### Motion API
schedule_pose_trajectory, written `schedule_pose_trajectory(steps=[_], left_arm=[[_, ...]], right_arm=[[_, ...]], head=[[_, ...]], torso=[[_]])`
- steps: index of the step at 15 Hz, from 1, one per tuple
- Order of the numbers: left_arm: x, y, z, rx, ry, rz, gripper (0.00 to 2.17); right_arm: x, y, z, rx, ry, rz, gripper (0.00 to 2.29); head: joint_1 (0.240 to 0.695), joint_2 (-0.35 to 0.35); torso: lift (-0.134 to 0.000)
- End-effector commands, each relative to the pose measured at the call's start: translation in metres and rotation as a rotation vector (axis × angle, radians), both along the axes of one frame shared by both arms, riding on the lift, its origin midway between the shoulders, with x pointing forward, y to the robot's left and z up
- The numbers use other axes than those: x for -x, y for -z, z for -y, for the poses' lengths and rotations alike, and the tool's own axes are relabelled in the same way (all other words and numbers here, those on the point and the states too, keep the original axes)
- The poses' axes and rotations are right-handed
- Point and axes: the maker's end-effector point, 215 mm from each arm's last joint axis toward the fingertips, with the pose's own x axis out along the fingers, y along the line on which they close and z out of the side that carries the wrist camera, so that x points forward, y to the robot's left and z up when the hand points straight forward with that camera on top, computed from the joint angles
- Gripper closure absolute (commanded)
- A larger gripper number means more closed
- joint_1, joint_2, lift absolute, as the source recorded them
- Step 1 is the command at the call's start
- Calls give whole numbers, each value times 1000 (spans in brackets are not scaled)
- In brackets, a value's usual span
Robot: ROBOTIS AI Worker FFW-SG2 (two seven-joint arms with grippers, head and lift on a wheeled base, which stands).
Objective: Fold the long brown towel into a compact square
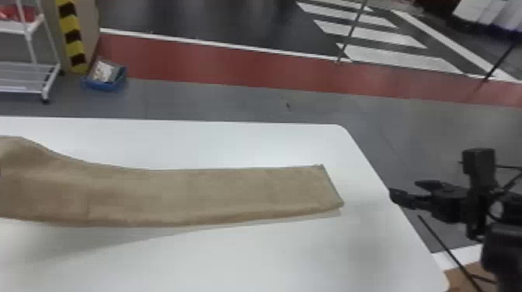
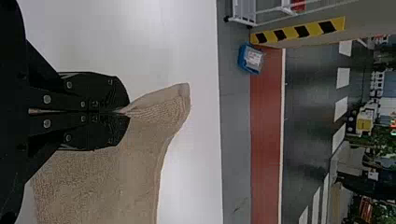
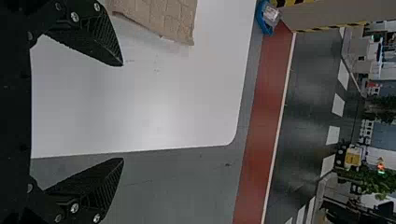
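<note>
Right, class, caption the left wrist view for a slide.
The left gripper pinches the towel over a white table.

Has left gripper closed in left wrist view, with both flat black fingers pressed together, tips side by side, screw heads visible on each. Has right arm in at right edge of head view, reaching inward toward robot's left. Carries right gripper at its end, pointed leftward, fingers parted. In right wrist view, holds right gripper spread wide, fingers well apart, with ridged inner faces turned toward each other.
</note>
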Motion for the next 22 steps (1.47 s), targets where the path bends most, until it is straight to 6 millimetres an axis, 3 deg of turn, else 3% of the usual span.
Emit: schedule_pose_trajectory(steps=[1,4,5,7,11,14,17,20,22], left_arm=[[-6,-6,-42,-48,-3,38,1737],[-8,-5,-82,-89,-13,51,1737],[-6,-6,-87,-85,-13,50,1737],[-4,-12,-75,-68,18,62,1737],[11,-34,7,-46,82,31,1737],[20,-46,77,-61,137,5,1737],[8,-68,139,-79,169,29,1737],[-2,-92,189,-85,202,65,1737],[-5,-89,201,-135,220,61,1733]], right_arm=[[6,3,-5,-13,12,-4,181],[12,8,-13,-24,23,-12,181],[15,9,-16,-28,27,-14,181],[18,13,-23,-40,36,-24,181],[27,17,-31,-52,44,-30,181],[38,18,-27,-58,49,-32,181],[52,24,-23,-57,49,-38,181],[59,27,-21,-46,41,-35,181],[61,28,-19,-46,42,-36,181]], head=[[695,-285],[695,-222],[695,-207],[695,-168],[695,-177],[695,-259],[695,-350],[695,-350],[695,-350]], torso=[[-125],[-125],[-125],[-125],[-125],[-125],[-125],[-125],[-125]])
